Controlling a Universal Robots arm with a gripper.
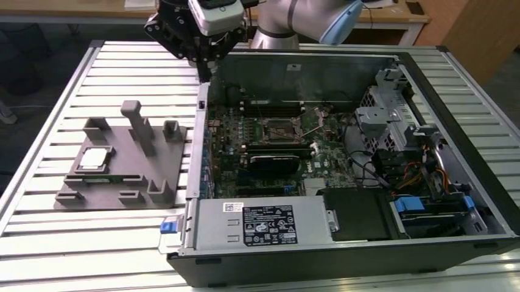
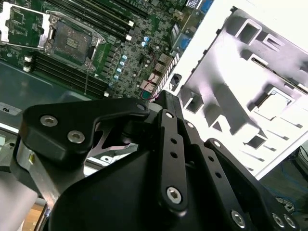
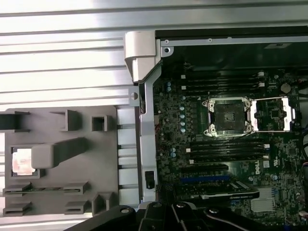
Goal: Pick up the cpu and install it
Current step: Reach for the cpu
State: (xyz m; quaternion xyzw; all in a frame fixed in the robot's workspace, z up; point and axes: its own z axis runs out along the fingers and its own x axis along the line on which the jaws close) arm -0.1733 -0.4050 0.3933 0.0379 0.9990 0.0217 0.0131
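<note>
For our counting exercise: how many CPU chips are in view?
1. The cpu sits in the grey fixture, at the exterior view's left of the computer case. The motherboard socket looks empty; others could be hidden.

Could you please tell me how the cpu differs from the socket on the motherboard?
The cpu lies on the grey fixture outside the computer case, while the socket sits on the motherboard inside it. The cpu has a pale, silvery top; the socket is dark in the middle with a metal frame. The cpu rests in a fixture recess; the socket stands empty, its cover swung open. Both are flat and roughly square.
</note>
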